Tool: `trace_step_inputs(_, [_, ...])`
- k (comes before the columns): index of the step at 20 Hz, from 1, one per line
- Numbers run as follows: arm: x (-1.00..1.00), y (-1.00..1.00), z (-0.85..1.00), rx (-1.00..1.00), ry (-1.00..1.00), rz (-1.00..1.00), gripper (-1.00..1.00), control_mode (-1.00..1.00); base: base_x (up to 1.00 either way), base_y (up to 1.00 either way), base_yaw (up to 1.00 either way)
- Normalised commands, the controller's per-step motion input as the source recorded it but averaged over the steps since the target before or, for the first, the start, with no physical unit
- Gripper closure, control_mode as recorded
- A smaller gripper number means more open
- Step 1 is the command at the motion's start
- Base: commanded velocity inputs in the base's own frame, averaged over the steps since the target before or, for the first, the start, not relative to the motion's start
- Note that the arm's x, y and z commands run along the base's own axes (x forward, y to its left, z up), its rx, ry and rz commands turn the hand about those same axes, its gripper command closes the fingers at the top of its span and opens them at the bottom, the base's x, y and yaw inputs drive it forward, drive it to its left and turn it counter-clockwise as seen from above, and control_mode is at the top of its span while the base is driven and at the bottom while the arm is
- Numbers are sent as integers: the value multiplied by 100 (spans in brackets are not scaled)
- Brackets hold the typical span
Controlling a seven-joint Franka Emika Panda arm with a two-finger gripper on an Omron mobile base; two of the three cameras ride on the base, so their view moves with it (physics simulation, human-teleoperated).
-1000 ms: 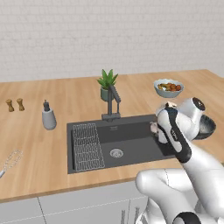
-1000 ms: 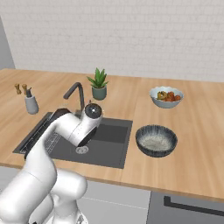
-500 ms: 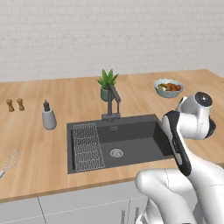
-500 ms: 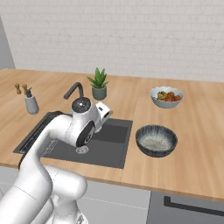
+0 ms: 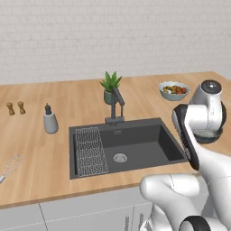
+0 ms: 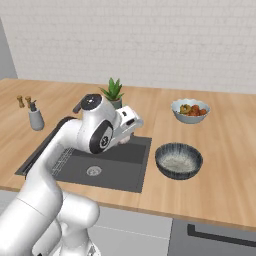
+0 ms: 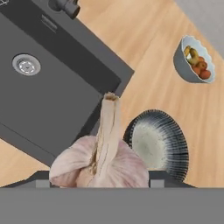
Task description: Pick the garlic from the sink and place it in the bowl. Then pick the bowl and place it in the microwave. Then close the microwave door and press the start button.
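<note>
— Any lettering or labels you can read?

— None that I can make out from here.

— And the jaws?

— My gripper [image 7: 99, 181] has them clamped on the garlic [image 7: 101, 157], one to each side of the bulb. It is knobbly, whitish-pink, with a dry papery stalk, and hangs above the wooden counter [image 7: 144, 65] at the sink's [image 7: 52, 92] right edge, near the bowl [image 7: 159, 144].

— Describe the bowl.

— Round, dark grey-blue, streaky outside, paler speckled inside (it sits just right of the sink). The sink is a dark matte rectangle with a round silver drain [image 7: 26, 64] and a wire rack [image 5: 90, 151]. A white bowl of colourful food [image 6: 190, 110] stands further back.
</note>
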Motion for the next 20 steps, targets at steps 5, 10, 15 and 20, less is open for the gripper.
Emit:
trace_step_inputs(5, [0, -69, 0, 4, 0, -21, 100, -100, 0, 0, 0])
trace_step_inputs(10, [0, -54, 0, 7, 0, -19, 100, -100, 0, 0, 0])
trace_step_inputs(15, [0, -38, 0, 15, 2, -15, 100, -100, 0, 0, 0])
trace_step_inputs(20, [1, -32, -5, 15, 3, -2, 100, -100, 0, 0, 0])
